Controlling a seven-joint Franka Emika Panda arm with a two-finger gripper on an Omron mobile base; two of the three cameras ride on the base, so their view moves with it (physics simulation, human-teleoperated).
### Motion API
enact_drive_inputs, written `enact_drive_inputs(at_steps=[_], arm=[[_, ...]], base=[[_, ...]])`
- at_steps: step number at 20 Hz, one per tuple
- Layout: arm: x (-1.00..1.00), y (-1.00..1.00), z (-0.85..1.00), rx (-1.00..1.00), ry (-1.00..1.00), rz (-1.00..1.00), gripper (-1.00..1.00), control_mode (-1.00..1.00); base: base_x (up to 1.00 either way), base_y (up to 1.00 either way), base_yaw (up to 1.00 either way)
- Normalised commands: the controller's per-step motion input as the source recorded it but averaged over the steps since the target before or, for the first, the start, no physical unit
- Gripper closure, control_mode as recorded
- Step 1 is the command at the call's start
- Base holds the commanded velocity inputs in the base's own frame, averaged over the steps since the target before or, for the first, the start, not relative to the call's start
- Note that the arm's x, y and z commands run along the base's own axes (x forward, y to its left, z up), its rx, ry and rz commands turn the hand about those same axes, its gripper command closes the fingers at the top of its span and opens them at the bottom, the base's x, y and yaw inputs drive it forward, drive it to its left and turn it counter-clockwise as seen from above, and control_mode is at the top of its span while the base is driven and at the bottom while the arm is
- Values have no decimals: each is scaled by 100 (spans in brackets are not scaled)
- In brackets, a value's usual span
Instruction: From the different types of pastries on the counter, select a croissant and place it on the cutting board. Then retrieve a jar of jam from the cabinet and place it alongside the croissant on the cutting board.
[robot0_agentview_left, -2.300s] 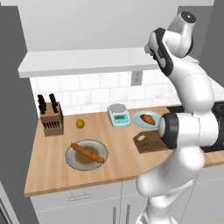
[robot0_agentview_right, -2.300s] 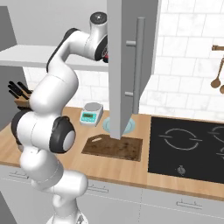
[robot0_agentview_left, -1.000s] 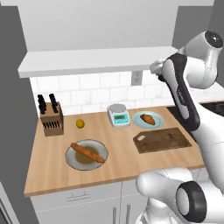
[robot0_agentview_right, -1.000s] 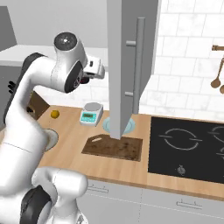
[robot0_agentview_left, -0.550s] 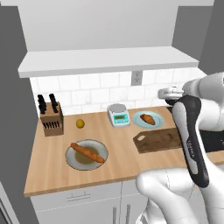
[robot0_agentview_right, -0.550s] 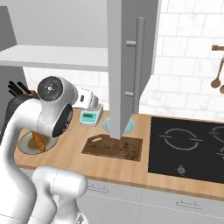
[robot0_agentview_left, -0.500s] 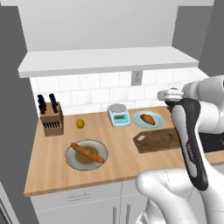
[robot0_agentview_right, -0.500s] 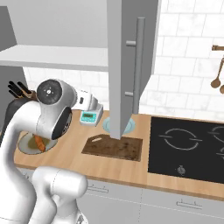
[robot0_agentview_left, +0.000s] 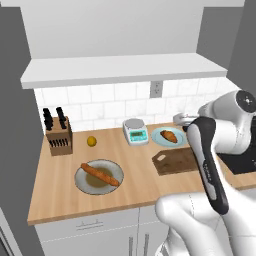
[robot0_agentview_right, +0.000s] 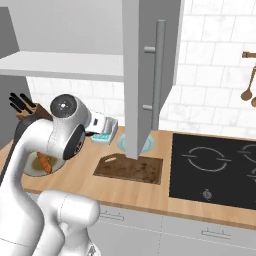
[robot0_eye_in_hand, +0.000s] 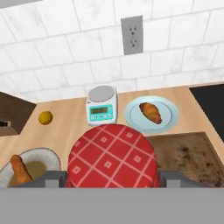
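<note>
Gripper (robot0_eye_in_hand: 112, 175) was clamped on the jar of jam (robot0_eye_in_hand: 112, 155), above the counter (robot0_eye_in_hand: 70, 120). Cutting board (robot0_eye_in_hand: 188, 153) lay just right of and below the jar; croissant (robot0_eye_in_hand: 150, 112) sat on its plate (robot0_eye_in_hand: 131, 114) past the board's back edge.

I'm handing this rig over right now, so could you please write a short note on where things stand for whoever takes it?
Gripper: shut on the jar of jam, carried above the counter near the cutting board.
Croissant: on its light blue plate behind the board, not moved yet.
Baguette: on the grey plate, left of the board.
Cutting board: bare.
Done: jam fetched from the cabinet.
Left: set the jam on the board, then put the croissant beside it.
</note>
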Motion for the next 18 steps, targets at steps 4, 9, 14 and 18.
enact_drive_inputs(at_steps=[4, 9, 14, 18], arm=[[-100, -1, -100, 0, 4, -3, 100, -100], [-40, 0, -43, 10, 5, -2, 100, -100], [2, -10, -47, 2, 16, 0, 100, -100], [-3, 25, -30, 0, 1, 0, 100, -100]], base=[[0, 0, 0], [0, 0, 0], [0, 0, 0], [0, 0, 0]])
